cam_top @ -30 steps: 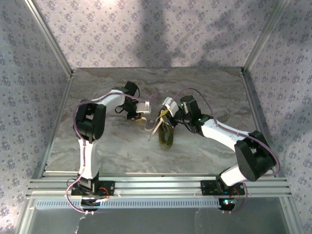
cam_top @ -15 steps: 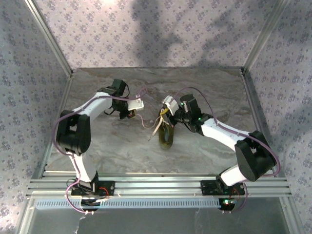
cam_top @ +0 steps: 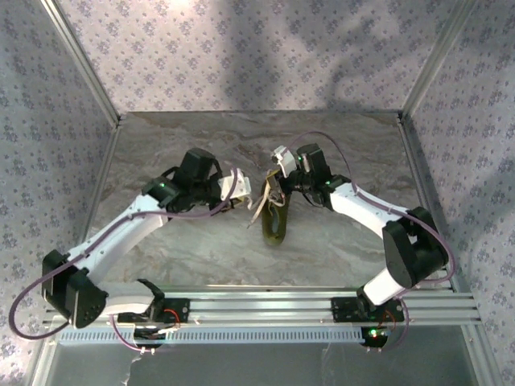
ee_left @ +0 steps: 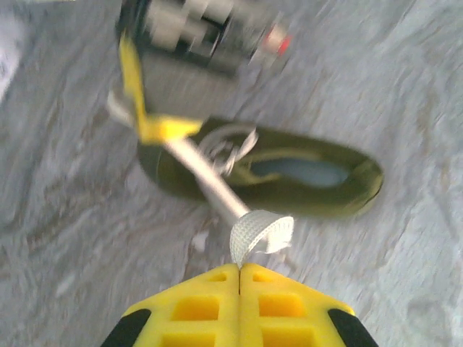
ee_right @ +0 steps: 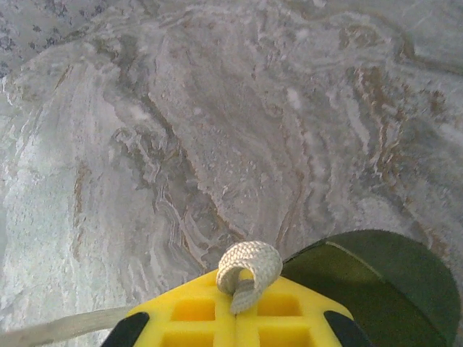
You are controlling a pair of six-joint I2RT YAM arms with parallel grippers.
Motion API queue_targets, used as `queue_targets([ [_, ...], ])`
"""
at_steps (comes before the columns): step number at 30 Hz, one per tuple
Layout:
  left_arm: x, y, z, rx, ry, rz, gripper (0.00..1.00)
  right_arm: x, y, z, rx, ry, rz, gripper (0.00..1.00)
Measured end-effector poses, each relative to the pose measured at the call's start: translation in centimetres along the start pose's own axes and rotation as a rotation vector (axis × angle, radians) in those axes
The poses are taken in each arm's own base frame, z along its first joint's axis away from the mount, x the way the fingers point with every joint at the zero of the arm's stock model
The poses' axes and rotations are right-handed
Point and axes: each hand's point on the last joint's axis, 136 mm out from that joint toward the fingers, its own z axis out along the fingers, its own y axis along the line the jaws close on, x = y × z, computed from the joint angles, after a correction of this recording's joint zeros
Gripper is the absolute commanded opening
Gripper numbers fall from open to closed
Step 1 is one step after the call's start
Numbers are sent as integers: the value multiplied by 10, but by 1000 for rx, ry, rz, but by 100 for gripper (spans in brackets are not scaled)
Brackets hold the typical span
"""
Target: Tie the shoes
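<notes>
We find the olive-green shoe (cam_top: 275,225) at the centre of the worktop (cam_top: 362,149); left jaws shut on the left lace end (ee_left: 259,233), right jaws on the right lace end (ee_right: 249,266), held apart, we judge, to tighten the crossing

Centred on table (cam_top: 185,241): shoe (cam_top: 275,223), lengthwise front to back. Left gripper (ee_left: 239,269) left of its far end, right gripper (ee_right: 235,289) behind; laces (ee_left: 257,230) between.

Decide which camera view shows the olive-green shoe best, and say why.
The left wrist view: the shoe lies there nearly whole, side-on, with its opening and laces visible, though blurred. The top external view shows it small, from above. The right wrist view catches just a rounded end of it at the bottom right.
</notes>
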Motion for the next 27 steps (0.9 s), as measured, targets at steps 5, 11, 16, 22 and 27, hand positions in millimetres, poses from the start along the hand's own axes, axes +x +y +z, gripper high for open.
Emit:
queue_targets([
  [5, -37, -36, 21, 30, -92, 19, 0, 10, 5, 5, -43, 44, 31, 0],
  [11, -61, -84, 80, 127, -101, 42, 0, 7, 11, 8, -86, 64, 42, 0],
  [16, -64, -103, 127, 180, -62, 41, 0, 6, 15, 11, -116, 87, 52, 0],
  [22, -70, -102, 150, 186, -85, 21, 0, 10, 17, 16, -144, 125, 56, 0],
  [27, -77, -107, 166, 213, -110, 13, 0, 8, 19, 16, -160, 132, 49, 0],
])
